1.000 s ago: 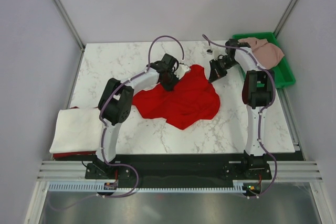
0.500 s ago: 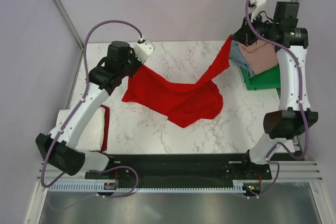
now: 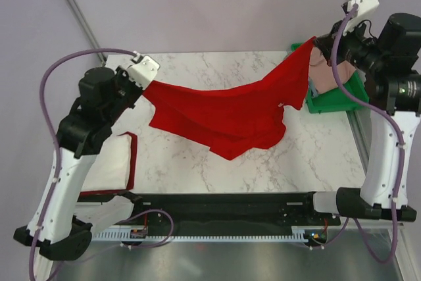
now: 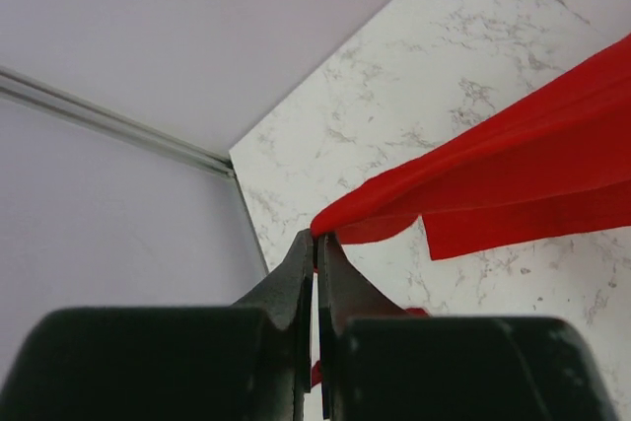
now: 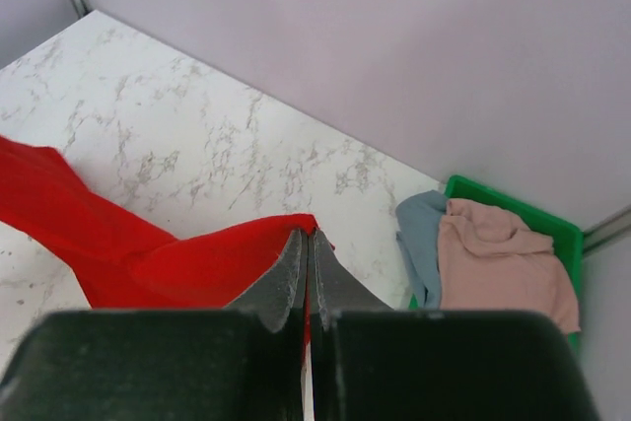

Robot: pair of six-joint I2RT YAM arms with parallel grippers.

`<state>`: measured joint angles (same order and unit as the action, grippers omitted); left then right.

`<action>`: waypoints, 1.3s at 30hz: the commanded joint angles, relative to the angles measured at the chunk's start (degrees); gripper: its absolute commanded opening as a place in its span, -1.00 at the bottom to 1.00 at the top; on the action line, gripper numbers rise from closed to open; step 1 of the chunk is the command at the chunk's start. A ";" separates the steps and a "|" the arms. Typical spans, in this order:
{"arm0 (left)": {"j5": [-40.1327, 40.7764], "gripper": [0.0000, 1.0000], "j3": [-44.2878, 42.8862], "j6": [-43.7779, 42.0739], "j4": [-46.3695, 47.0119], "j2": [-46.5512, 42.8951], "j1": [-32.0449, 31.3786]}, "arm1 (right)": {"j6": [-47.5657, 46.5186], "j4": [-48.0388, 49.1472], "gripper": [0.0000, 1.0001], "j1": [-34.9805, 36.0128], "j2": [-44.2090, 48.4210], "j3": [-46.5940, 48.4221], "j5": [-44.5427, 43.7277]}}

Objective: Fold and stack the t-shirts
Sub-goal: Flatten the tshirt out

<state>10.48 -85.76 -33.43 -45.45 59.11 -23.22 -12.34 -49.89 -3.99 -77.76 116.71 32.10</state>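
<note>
Two pinches hold the red t-shirt (image 3: 223,113) stretched above the marble table (image 3: 316,156), my left gripper (image 4: 317,244) and right gripper (image 5: 309,239) each clamped on an opposite edge, presumably to spread it flat for folding.

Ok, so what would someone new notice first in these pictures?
The bright red t-shirt, stretched across the marble table between the two arms. The left gripper and the right gripper each pinch an edge of it, held high. At the far right, a green tray holds a pink shirt and a grey-blue shirt.
</note>
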 commanded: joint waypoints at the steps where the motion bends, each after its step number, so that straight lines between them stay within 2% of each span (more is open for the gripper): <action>1: 1.12 -0.95 -6.52 -2.17 -1.92 -4.17 0.37 | 3.72 3.83 -1.00 -0.14 6.38 0.28 -4.85; 8: -2.12 -0.95 -16.01 -2.17 -5.69 -11.02 1.69 | 2.76 3.40 -1.00 -0.14 16.57 3.78 -8.45; 15: -6.08 -0.95 -18.74 -1.64 -9.92 -16.48 3.79 | 2.05 1.37 -1.00 -0.05 22.38 10.82 -14.07; 24: -8.19 -0.95 -30.34 -3.22 -13.52 -16.22 5.99 | 2.24 1.55 -1.00 -0.49 22.91 23.39 -21.54; 29: -11.52 -0.95 -34.83 -5.41 -13.26 -14.30 7.58 | -0.31 6.28 -1.00 -0.49 21.25 28.13 -25.15; 34: -10.66 -0.96 -31.42 -9.18 -10.63 -10.86 7.58 | -2.78 11.21 -1.00 -0.41 18.96 23.67 -25.94; 39: -7.93 -0.96 -17.18 -14.37 2.54 -7.27 7.58 | -5.06 14.90 -1.00 -0.49 15.18 12.25 -22.96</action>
<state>-0.27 -109.38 -41.58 -50.94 44.97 -16.08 -14.90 -37.63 -4.29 -55.81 135.83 10.24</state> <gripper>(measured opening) 0.033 0.007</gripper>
